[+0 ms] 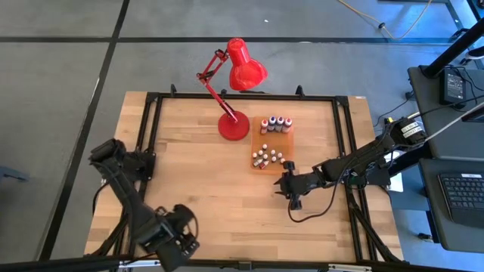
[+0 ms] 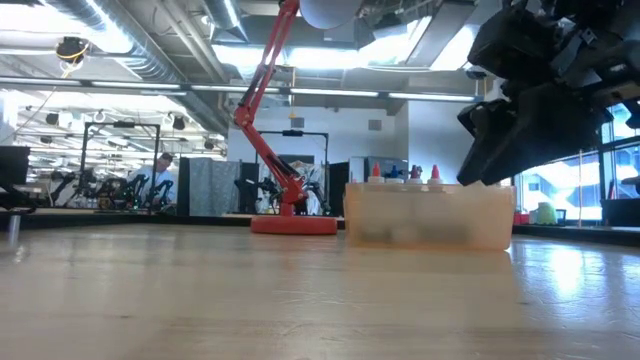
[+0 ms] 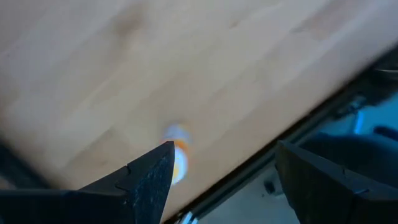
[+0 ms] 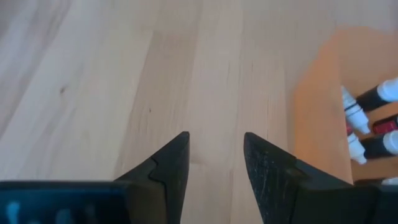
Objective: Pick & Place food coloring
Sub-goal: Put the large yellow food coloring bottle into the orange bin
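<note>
The food coloring bottles [image 1: 276,124] stand in a row at the far end of a deep orange tray [image 1: 281,141], and smaller white-topped ones [image 1: 265,159] cluster at its near end. My right gripper [image 4: 216,135] hovers open over bare wood just off the tray's near right corner [image 1: 286,185], with the bottles [image 4: 368,99] off to one side. My left gripper [image 3: 224,149] points down, open wide, at the table's near left edge [image 1: 172,243]. A small blurred orange-and-white thing [image 3: 177,152] lies on the wood below it, beside one finger.
A red desk lamp [image 1: 234,125] stands on its round base just left of the tray, its head reaching past the far edge. A black frame [image 1: 155,121] runs around the tabletop. Bare wood spreads between the two arms.
</note>
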Robot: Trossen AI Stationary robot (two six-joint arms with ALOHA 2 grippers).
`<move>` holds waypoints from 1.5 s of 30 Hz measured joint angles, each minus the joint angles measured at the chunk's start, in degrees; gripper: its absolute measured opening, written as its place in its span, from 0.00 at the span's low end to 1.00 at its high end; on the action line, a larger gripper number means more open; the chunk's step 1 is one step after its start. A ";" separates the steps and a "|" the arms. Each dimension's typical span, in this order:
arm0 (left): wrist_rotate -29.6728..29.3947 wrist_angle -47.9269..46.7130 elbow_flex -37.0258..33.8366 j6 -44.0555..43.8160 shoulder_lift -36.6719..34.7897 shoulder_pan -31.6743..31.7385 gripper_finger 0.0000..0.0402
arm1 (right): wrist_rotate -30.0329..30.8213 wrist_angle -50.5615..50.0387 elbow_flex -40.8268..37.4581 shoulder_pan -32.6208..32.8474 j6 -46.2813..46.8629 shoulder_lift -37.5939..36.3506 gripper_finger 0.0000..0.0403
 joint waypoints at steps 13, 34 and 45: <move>2.85 -6.68 0.00 -15.39 2.35 -2.92 0.68 | -0.01 1.94 0.00 0.00 0.36 0.00 0.38; 4.54 -5.09 -2.78 -24.50 3.30 -3.12 0.67 | -0.03 1.96 -0.02 0.00 0.39 0.00 0.38; 7.61 2.40 -8.80 -24.22 3.33 -3.14 0.67 | -0.04 1.96 -0.02 0.00 0.37 0.00 0.38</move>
